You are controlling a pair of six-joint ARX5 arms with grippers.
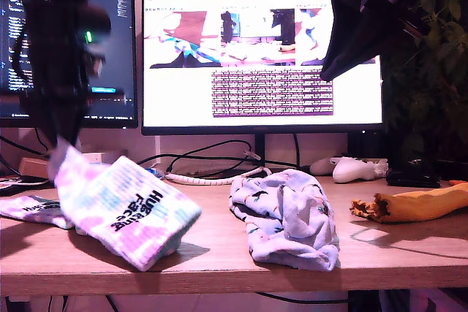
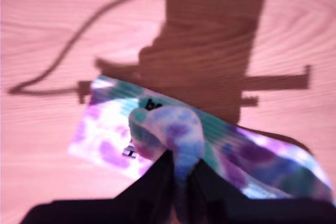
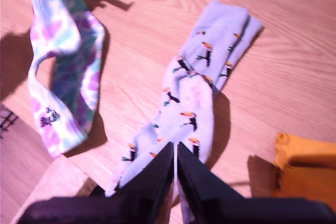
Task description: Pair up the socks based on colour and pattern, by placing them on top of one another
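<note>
1. Exterior view shows four sock shapes on the table point(image 1: 219, 253): a blotched sock point(image 1: 121, 210) hanging from my first gripper at that view's left, its mate point(image 1: 29, 208) lying flat beneath and behind it, a lavender heap point(image 1: 285, 213) in the middle, and an orange sock point(image 1: 417, 204) at that view's right.
2. My first gripper point(image 2: 181, 174) is clamped on a fold of the blotched sock point(image 2: 210, 145). The sock is lifted at the pinched end while its lower end seems to touch the table; its black cuff lettering faces the exterior camera.
3. My second gripper point(image 3: 175, 163) hangs above the lavender sock point(image 3: 197, 95) with its jaws together. It appears to grip nothing, though its tips sit over the fabric and I cannot rule out a pinch.
4. Progress, as I judge it: the blotched pair is nearly matched, since the held sock hovers partly over its mate but is not yet laid down.
5. Left to do: release the blotched sock onto its mate. The lavender heap may be two socks; I cannot tell. Only one orange sock is clearly visible.
</note>
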